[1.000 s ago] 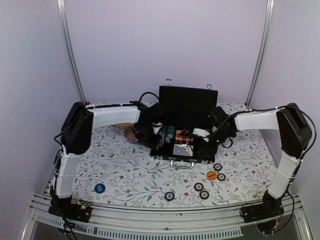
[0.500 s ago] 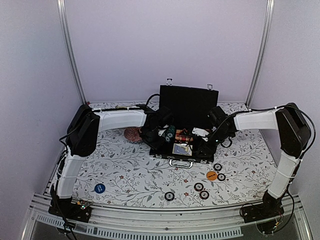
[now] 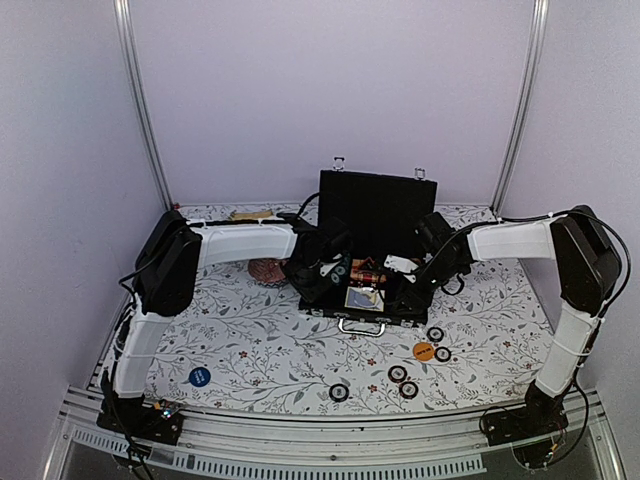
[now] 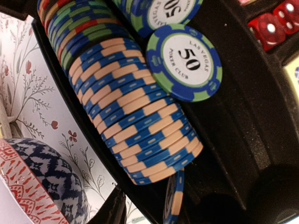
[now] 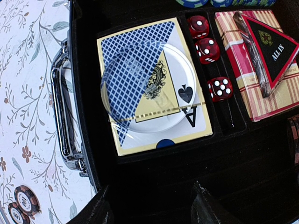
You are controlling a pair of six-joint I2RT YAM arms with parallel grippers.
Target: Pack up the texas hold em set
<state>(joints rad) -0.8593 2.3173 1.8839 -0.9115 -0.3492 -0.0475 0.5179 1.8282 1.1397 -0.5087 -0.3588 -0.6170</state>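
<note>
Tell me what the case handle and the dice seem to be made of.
The handle is probably polished or chromed metal: it is silvery and mirrors its surroundings. The dice look like glossy, slightly translucent red plastic with white pips.

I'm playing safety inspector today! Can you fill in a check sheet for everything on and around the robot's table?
Surface: table with a flowery cloth, lying flat.
Job's things: black briefcase open; chip rows, card deck, red dice and red triangle inside; loose chips, orange disc and blue disc out on the cloth.
Clutter: patterned bowl left of the briefcase; tan mat at the back.
Grippers: left gripper over the chip rows, open or shut unclear; right gripper open, empty, over the briefcase.
Cables: black cable looping behind the left arm.
Surroundings: lilac walls, metal poles.
</note>
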